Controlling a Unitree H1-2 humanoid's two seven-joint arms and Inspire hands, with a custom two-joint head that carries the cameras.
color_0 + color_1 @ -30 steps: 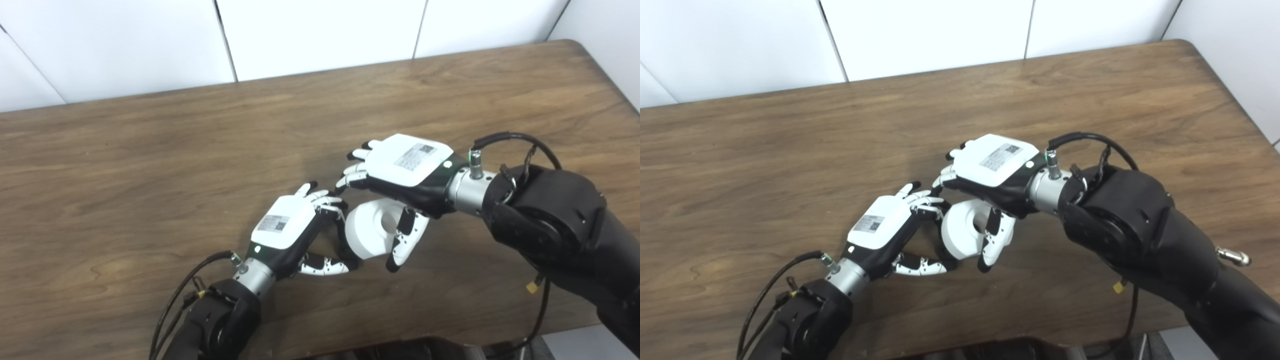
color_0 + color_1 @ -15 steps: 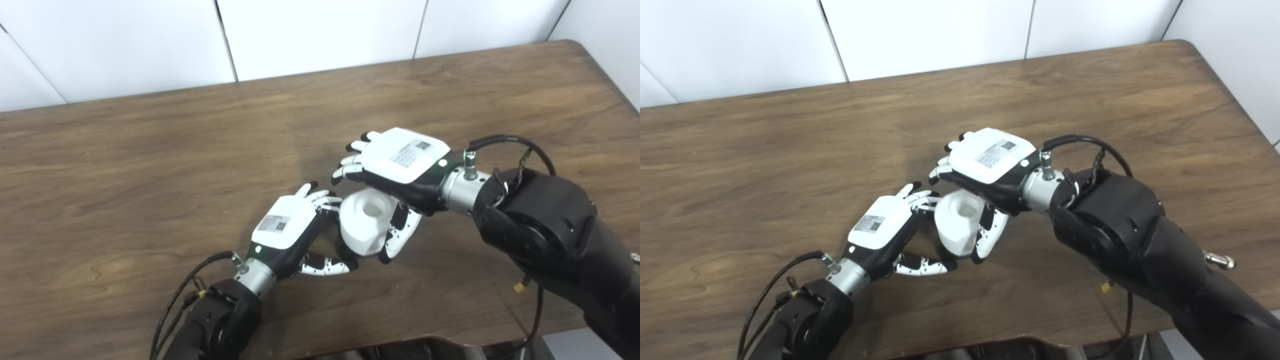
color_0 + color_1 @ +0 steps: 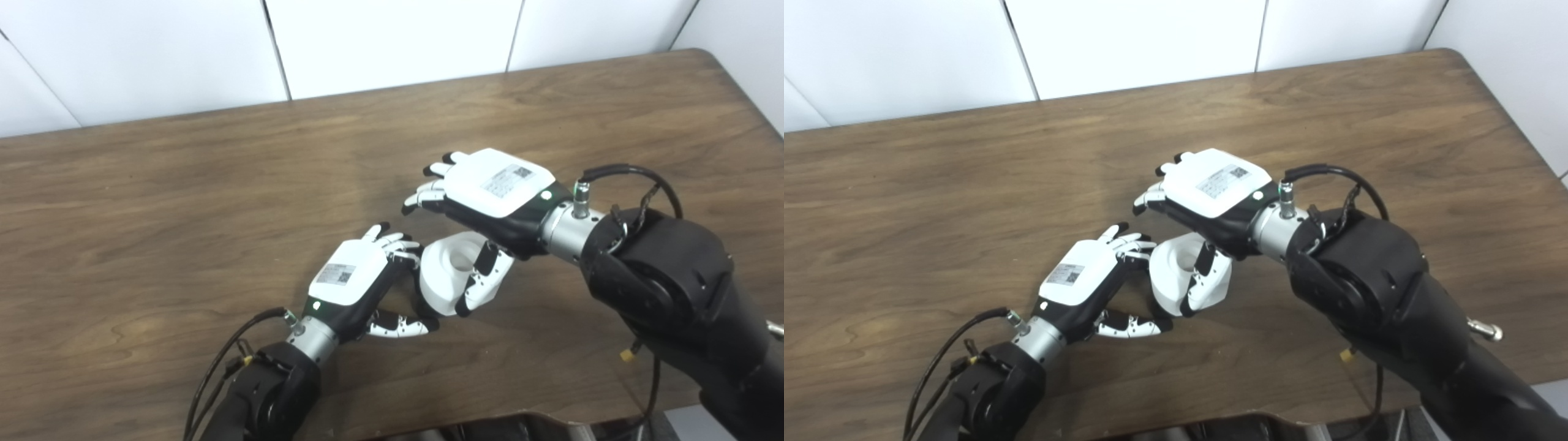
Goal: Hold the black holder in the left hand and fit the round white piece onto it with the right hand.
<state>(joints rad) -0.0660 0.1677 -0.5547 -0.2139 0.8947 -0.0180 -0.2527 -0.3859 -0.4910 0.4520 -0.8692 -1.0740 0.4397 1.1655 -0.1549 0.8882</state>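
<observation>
The round white piece (image 3: 450, 272) sits on the counter (image 3: 184, 202) between both hands. Left hand (image 3: 355, 282) fingers curl around a mostly hidden black part beside it; right hand (image 3: 490, 190) fingers spread above it, thumb touching. QR labels on both hands are unreadable

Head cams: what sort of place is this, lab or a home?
Probably a lab or test bench. A plain wooden table stands against bare white wall panels, and on it are only the robot's two hands and a round white piece.
</observation>
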